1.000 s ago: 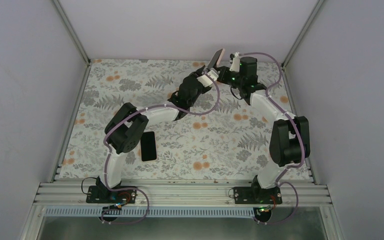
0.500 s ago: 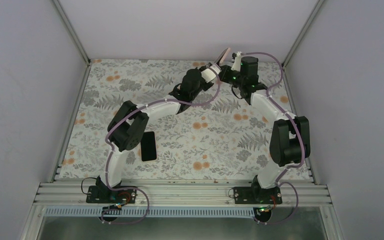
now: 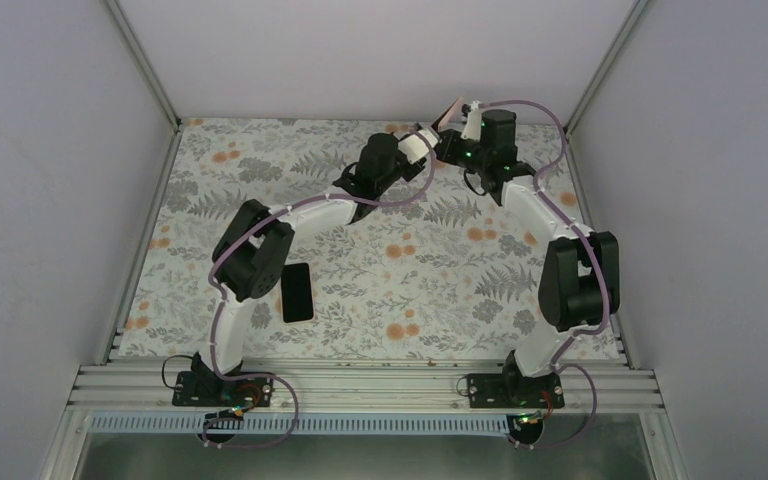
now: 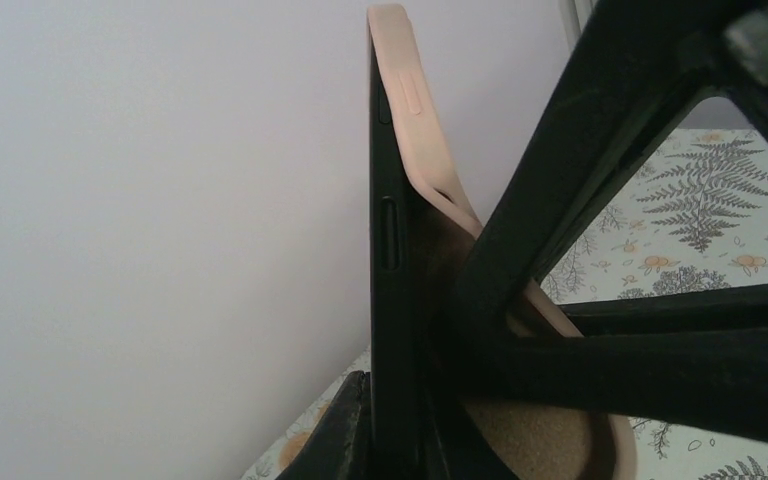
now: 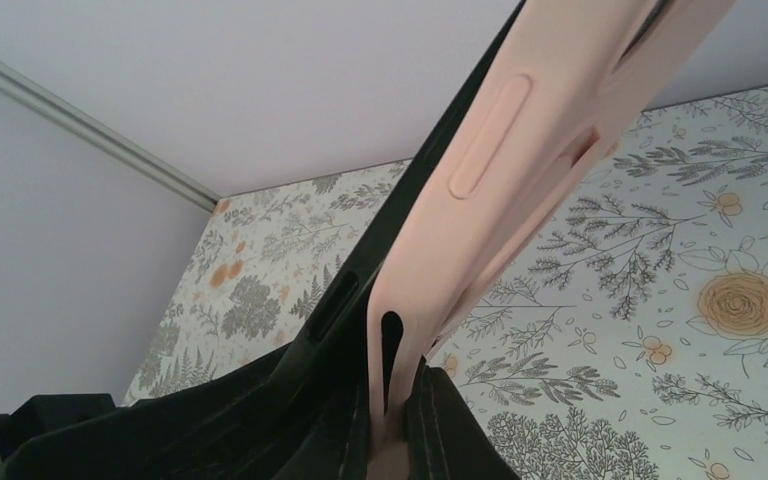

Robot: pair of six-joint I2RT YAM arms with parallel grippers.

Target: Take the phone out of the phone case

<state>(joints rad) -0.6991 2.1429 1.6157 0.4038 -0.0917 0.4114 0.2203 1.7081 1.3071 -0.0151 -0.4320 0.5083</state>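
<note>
Meeting at 1 o'clock, raised off worktop, 2 arms share peach phone case, partly peeled off black phone. Left jaws clenched on phone edge. Right jaws clenched on phone case rim. Another dark slab lies flat on worktop, 8 o'clock.

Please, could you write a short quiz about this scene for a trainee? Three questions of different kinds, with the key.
1. True or false: the case is fully off the phone.
2. What lies flat on the table? A) a second phone B) a charger C) a pink cloth
3. Fill in: the right end effector grips the ____.

Key: 1 false, as its top end still hugs the phone; 2 A; 3 case.
</note>
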